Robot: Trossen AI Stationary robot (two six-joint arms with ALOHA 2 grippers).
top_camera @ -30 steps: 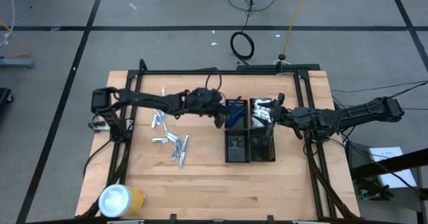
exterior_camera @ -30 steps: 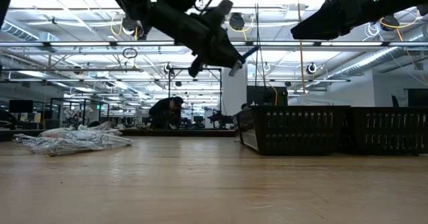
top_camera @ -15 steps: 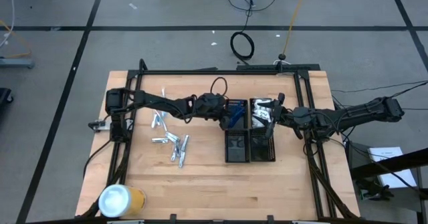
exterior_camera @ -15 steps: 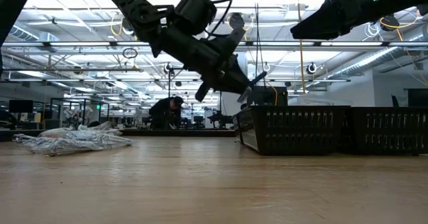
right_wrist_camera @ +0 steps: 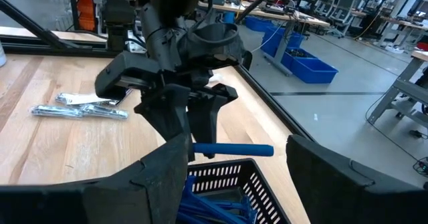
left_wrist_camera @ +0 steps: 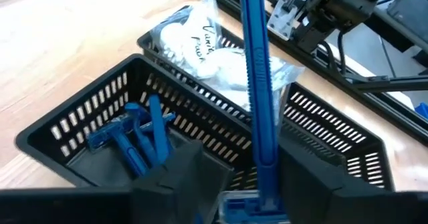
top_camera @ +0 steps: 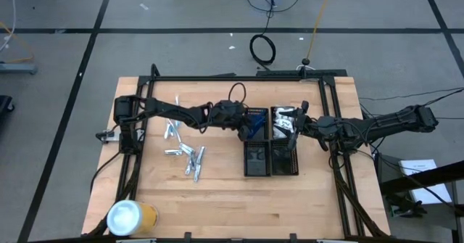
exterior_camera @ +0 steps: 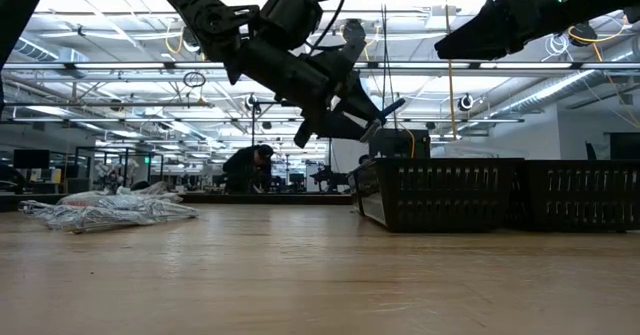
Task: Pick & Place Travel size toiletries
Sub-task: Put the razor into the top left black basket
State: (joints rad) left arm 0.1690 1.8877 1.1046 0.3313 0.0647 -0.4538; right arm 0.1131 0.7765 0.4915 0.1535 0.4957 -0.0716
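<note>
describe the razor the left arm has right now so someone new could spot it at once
Find the block of black gridded trays right of the table's middle; the left gripper hangs over the far left compartment. Between its fingers is a blue razor, handle sticking straight out. Unlike the blue razors in the tray lying flat below, this one is up in the air at the gripper.

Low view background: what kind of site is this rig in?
Probably an open-plan robotics lab or industrial workshop. Behind the wooden table run exposed ceiling trusses with strip lights and rows of workstations, with a person bent over one. The right wrist view shows more benches and blue bins.
</note>
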